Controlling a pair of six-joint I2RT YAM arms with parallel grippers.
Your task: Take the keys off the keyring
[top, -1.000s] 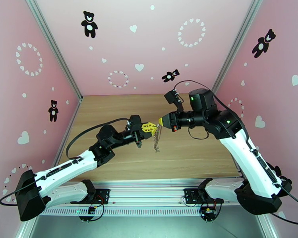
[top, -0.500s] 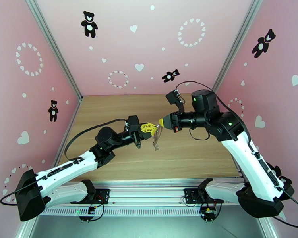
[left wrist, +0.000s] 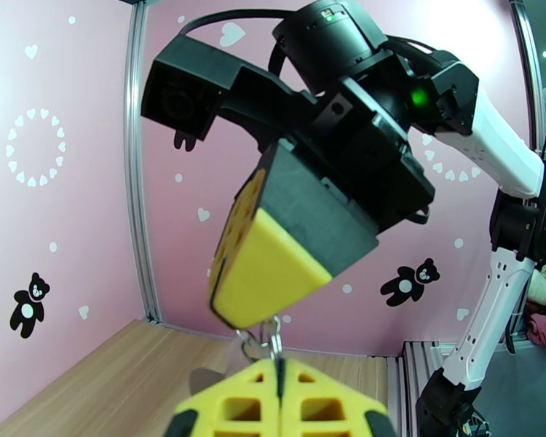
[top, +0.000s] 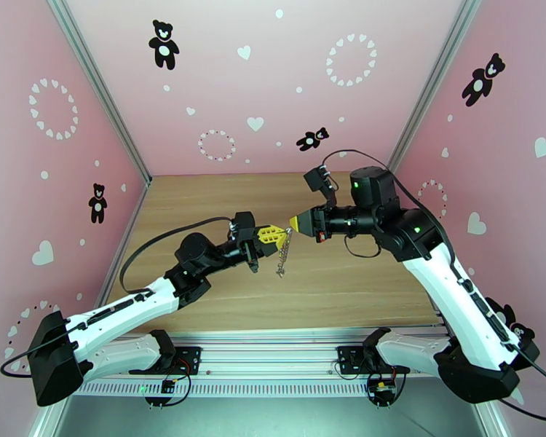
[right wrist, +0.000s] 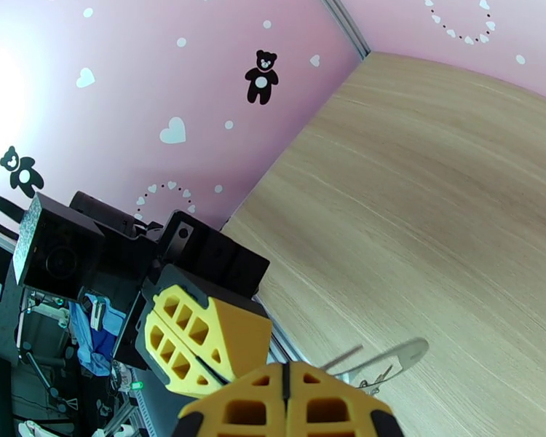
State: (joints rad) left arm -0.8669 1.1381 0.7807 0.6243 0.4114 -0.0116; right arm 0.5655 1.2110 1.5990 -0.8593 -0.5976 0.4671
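Keyring [top: 287, 237]: thin metal loop, raised in the air, pinched between tips of left gripper [top: 278, 235] and right gripper [top: 294, 223], both closed.
Chain [top: 282, 258]: short, linked, hanging down from loop, lower end free.
Keys: too small and blurred to pick out from chain.

No writing or number can be read (walls [top: 295, 60] carry hearts [top: 255, 123] and teddies [top: 163, 43]).

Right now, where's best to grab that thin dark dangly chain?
Pinch its loose lower end, coming from the near side: the thin dark chain dangles below the shut yellow-tipped left gripper and right gripper, which crowd its top from both sides.
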